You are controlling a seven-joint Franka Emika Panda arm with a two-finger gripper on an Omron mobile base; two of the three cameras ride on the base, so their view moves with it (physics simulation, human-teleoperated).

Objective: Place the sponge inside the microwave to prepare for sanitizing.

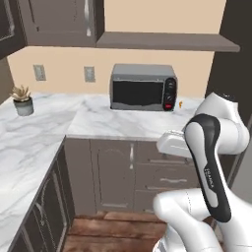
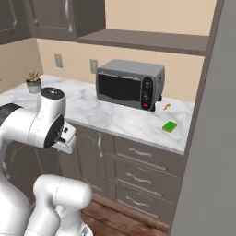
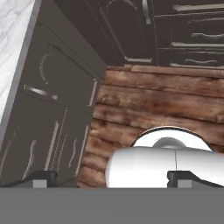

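Currently the sponge (image 2: 169, 126) lies on the counter (image 2: 106, 115) at right of centre in the right base view, near the counter's front edge and well apart from the gripper (image 3: 111, 178). Nothing of the task appears done. The microwave (image 2: 130, 84), upper centre, stands with its door shut; its contents cannot be told through the dark glass. Remaining, by judgement: open the door, grasp the sponge, place it inside. The gripper's jaws are spread wide, empty, facing the floor (image 3: 166, 100).
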